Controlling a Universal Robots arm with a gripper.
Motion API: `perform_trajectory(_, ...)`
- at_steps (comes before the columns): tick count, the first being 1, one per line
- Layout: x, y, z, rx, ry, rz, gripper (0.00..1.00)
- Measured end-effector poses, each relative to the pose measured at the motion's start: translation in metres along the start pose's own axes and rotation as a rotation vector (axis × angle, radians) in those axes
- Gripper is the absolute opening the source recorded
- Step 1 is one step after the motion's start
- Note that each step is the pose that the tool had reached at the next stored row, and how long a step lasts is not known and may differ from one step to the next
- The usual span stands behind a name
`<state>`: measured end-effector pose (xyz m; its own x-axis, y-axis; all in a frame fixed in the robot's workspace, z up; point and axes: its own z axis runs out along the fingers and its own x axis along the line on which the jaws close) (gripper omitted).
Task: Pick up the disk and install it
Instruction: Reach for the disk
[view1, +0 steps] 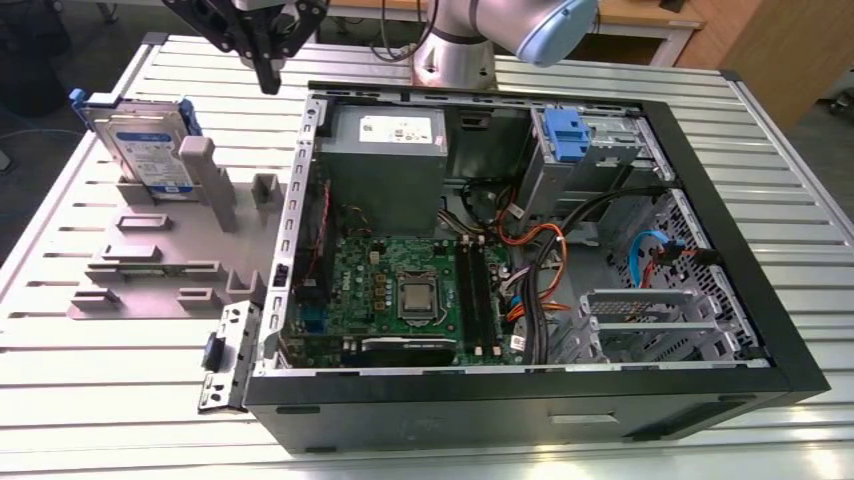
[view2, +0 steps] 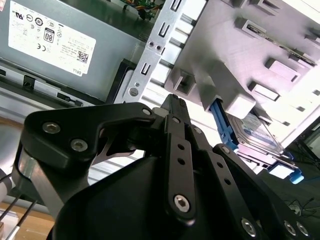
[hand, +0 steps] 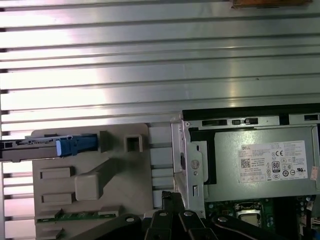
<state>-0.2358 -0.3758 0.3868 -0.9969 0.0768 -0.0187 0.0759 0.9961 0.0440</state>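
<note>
The disk (view1: 140, 142), a silver hard drive with a white-and-blue label and blue rails along its edges, stands upright on edge in a slot of a grey holder (view1: 174, 272) on the slatted metal table (view1: 781, 200), at the exterior view's left. The first wrist view catches the drive edge-on (hand: 30, 145), while the second wrist view shows its labelled face (view2: 256, 136) between the holder's posts (view2: 225, 55). The black gripper (view1: 271, 80) hangs above the table, apart from the disk and toward the exterior view's right of it, near the rear corner of an open computer case (view1: 534, 405). Its fingers are pressed together and hold nothing, as both wrist views show (view2: 172, 102) (hand: 170, 197). Inside the case, a grey power supply (view1: 387, 160) with a white sticker sits in the corner nearest the gripper, with a green motherboard (view1: 400, 250) just beside it. A blue latch piece (view1: 566, 135) sits in the drive bay on the far side of the case from the holder, and orange and black cables (view1: 534, 235) run across the middle. The arm's silver base (view1: 461, 45) rises behind the case
</note>
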Motion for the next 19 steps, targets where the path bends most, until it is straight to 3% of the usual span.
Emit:
perform_trajectory(13,0.0046,0.001,0.0012,0.0001,0.0017,0.0,0.11)
perform_trajectory(19,0.0107,0.0038,0.0014,0.0002,0.0018,0.0,0.11)
